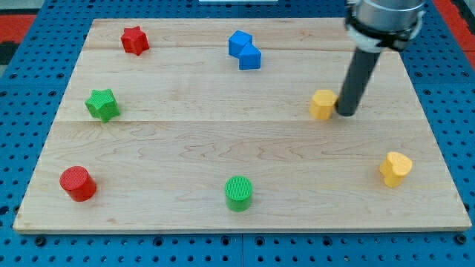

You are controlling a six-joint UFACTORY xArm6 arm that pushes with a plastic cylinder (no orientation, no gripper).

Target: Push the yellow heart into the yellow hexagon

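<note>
- The arm carries no pincer; it ends in a dark rod, so nothing here opens, closes or grips. The tip (346, 113) stands on the wooden desk (185, 148), at the view's right and in its upper half.
- The tip is just beside the yellow hexagon (322, 104), on that block's right edge. Whether the two touch cannot be told from this view.
- The yellow heart (395, 168), the block to be moved, lies well apart from the tip, lower and further toward the view's right, near the desk's right edge.
- Judgement: the tip is at the target block, not at the block to be pushed. The heart appears untouched, so the push proper is not yet begun.
- Recommendation: swing the tip clear of the hexagon, so as not to nudge it, and bring it round to the heart's lower-right side, the side facing away from the hexagon.
- Recommendation: from there, push up and toward the view's left along the line joining the two yellow blocks, through the heart's middle.
- Risk: the heart's lobed outline may make it turn or slip off the rod if struck off-centre. Little desk margin lies behind it for the approach.
- Other blocks, a blue pair (245, 50), red star (134, 40), green star (102, 104), red cylinder (78, 183) and green cylinder (238, 193), lie well apart from that path.
</note>
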